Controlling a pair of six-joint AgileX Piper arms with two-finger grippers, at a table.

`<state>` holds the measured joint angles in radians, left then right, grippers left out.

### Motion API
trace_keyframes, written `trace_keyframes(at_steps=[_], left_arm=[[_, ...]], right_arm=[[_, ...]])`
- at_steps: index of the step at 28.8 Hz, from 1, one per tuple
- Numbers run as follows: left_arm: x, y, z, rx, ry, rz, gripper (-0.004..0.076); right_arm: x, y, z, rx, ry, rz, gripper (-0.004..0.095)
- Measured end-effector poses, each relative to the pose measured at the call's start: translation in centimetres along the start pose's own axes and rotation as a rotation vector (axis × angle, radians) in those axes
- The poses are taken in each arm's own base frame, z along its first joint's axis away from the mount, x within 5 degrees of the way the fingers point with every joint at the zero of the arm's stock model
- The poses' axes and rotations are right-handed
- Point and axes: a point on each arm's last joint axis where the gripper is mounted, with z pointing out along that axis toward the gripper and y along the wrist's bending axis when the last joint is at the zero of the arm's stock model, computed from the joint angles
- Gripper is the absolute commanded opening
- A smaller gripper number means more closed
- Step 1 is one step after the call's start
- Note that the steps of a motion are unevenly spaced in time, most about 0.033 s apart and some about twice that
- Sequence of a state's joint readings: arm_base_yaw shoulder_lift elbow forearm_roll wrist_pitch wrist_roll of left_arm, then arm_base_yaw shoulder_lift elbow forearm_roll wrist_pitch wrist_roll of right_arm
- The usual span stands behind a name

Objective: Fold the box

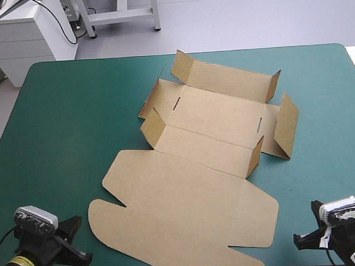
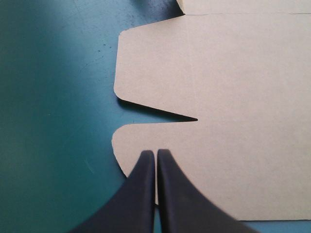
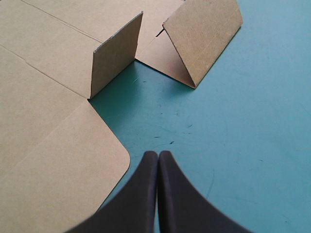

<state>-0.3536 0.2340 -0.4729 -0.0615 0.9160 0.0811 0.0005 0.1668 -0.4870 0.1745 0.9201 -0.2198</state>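
Right, early days on this fold: the brown box [image 1: 192, 191] lies mostly flat in the middle of the teal-green cover [image 1: 65, 126], lid panel toward the robot and tray part beyond it. Only the far wall [image 1: 228, 78], the right side wall [image 1: 286, 125] and a few small tabs stand half raised, and nothing is tucked. So I judge the step in hand is the approach, with no wall properly set up yet.

Left gripper [image 2: 156, 151] is clenched to a point and carries nothing. Its tips sit over bare cover left of the near-left lid flap [image 2: 204, 165], just short of the narrow cut [image 2: 165, 114] between two flaps. They hover above the cover and do not touch the board.

Right gripper [image 3: 158, 153] is likewise pressed together and empty. It sits over bare cover just beside the rounded right lid flap [image 3: 58, 170], with an upright corner tab [image 3: 114, 56] and that leaning side wall ahead of it.

Next move, as I read it: reach forward past the lid to the tray, get a finger under a side wall and stand it up.
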Motion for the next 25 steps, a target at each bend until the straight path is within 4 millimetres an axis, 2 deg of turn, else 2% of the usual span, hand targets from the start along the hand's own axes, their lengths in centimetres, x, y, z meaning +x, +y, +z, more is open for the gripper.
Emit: trace_keyframes(at_steps=[10,15,18,21,25], left_arm=[[0.0,0.0,0.0,0.0,0.0,0.0,-0.0008],[0.0,0.0,0.0,0.0,0.0,0.0,-0.0008],[0.0,0.0,0.0,0.0,0.0,0.0,-0.0008],[0.0,0.0,0.0,0.0,0.0,0.0,-0.0008],[0.0,0.0,0.0,0.0,0.0,0.0,-0.0008]], right_arm=[[-0.4,0.0,-0.4,0.007,-0.017,-0.005,-0.0019],[-3.4,-0.2,-1.5,0.003,-0.01,-0.008,-0.0017],[-6.1,-0.5,-1.4,-0.006,0.026,-0.003,-0.0017],[-8.8,-0.8,-0.8,-0.016,0.079,0.045,-0.0017],[-12.3,-1.3,1.4,-0.05,0.215,0.096,-0.0017]])
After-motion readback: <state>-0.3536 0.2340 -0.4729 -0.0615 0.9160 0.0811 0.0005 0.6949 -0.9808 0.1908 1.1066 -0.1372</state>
